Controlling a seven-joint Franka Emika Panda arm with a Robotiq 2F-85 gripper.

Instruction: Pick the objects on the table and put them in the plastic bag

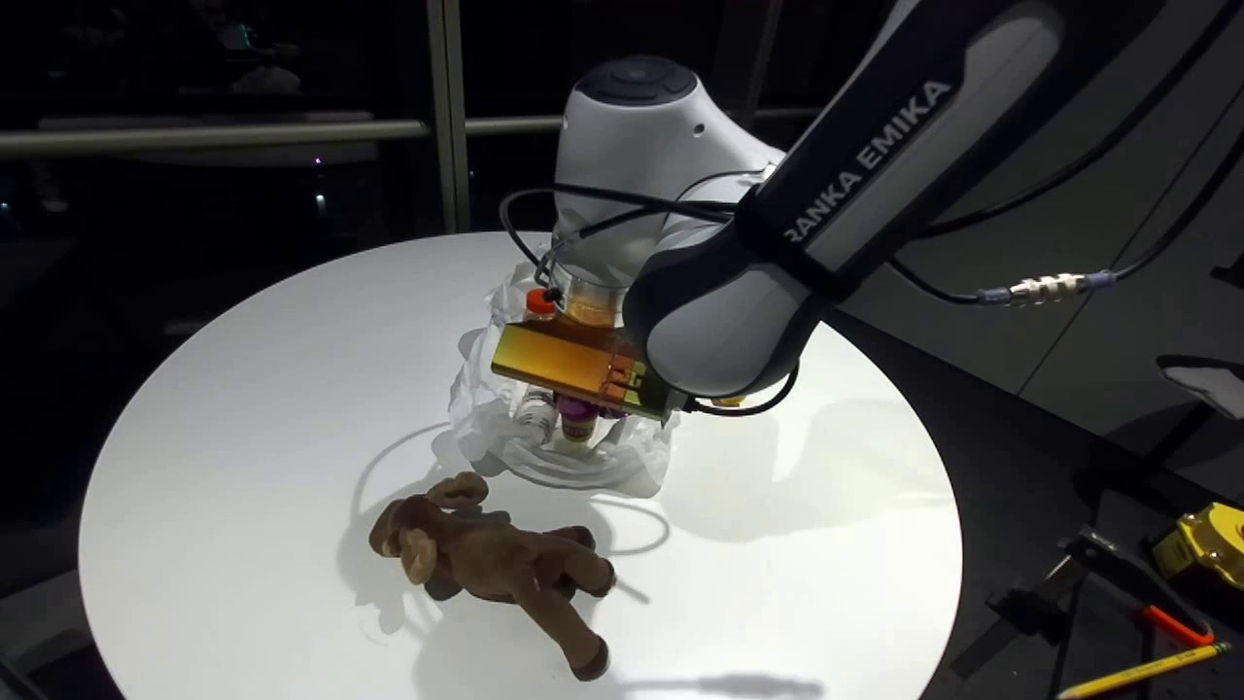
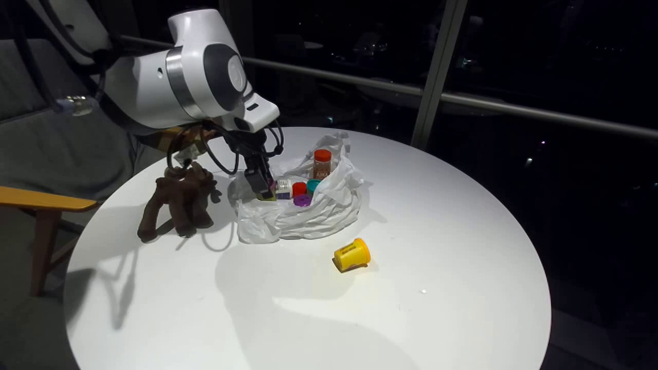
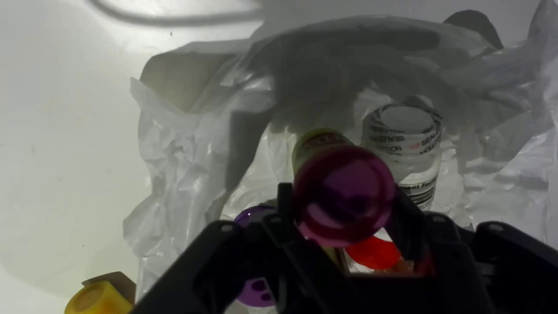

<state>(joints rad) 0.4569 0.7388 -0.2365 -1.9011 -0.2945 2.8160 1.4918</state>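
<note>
The white plastic bag [image 1: 583, 472] lies open on the round table, also in view in an exterior view [image 2: 313, 223] and the wrist view [image 3: 174, 152]. My gripper [image 3: 344, 200] is over the bag, shut on a jar with a magenta lid [image 3: 344, 187], one finger on each side of the lid. The jar points down into the bag; whether it touches the bottom is unclear. The gripper also shows in an exterior view [image 2: 262, 187]. A yellow jar [image 2: 352, 255] lies on its side outside the bag. A brown plush animal [image 1: 496, 554] lies on the table.
The bag holds a red-lidded spice jar [image 2: 322, 163], a white-labelled bottle [image 2: 282, 189] with a red cap, a teal lid [image 2: 313, 186] and a purple lid [image 2: 302, 200]. The round table's edge [image 1: 126, 437] borders the workspace. Cables hang beside the wrist.
</note>
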